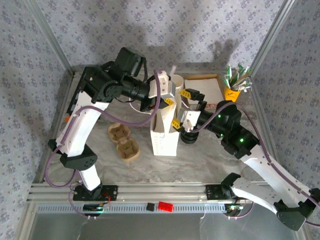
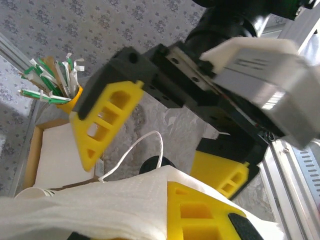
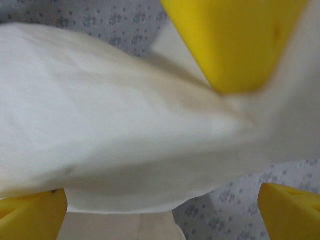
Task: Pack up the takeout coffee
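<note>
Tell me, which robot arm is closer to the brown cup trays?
Left. The left arm runs just left of the brown cup trays. The right arm is on the other side of the white bag, which stands between them.

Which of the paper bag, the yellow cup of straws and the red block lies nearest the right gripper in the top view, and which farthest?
From the right gripper:
1. the paper bag, right at its open jaws.
2. the yellow cup of straws, back right corner.
3. the red block, on the near rail.
</note>
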Motion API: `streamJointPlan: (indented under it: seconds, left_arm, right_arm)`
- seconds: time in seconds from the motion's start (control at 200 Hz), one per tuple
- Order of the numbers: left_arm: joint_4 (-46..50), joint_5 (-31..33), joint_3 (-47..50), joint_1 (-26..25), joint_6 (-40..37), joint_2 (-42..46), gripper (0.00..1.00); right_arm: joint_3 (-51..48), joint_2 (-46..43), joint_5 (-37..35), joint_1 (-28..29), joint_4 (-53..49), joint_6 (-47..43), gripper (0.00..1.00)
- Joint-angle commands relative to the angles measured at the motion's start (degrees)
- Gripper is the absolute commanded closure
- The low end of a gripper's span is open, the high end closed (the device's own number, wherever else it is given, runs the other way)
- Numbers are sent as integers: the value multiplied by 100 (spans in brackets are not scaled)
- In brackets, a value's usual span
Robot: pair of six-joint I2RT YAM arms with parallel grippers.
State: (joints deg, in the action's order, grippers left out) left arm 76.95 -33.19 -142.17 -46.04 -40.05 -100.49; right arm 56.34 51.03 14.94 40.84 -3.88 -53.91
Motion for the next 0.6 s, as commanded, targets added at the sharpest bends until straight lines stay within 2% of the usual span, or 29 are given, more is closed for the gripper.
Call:
streamJointPlan:
  seconds: [0.0,0.14,0.31,0.385,0.45,0.535,0.595]
  left_arm:
    - [-57,-133,-216,67,-92,152,100]
    - [-246,-206,-57,72,84,153,100]
    - [-406,-430,9,70,480,101,100]
    - [-575,-450,170,70,700,149,100]
    - [-888,-219,454,77,994,258,100]
    - [-1489,382,906,81,1543,455,100]
    - [-1760,657,1045,75,1909,535,100]
  right_arm:
    - [-156,-302,-114,155,344,-193,0]
    - [-255,-459,217,204,473,378,1]
    - [-552,-634,91,163,1171,950,0]
    - [-548,-664,89,75,1106,1031,0]
    - [-420,-673,122,38,791,1191,0]
    - [-293,-682,-57,21,549,1534,0]
    - [-257,-726,-149,-13,449,2070,0]
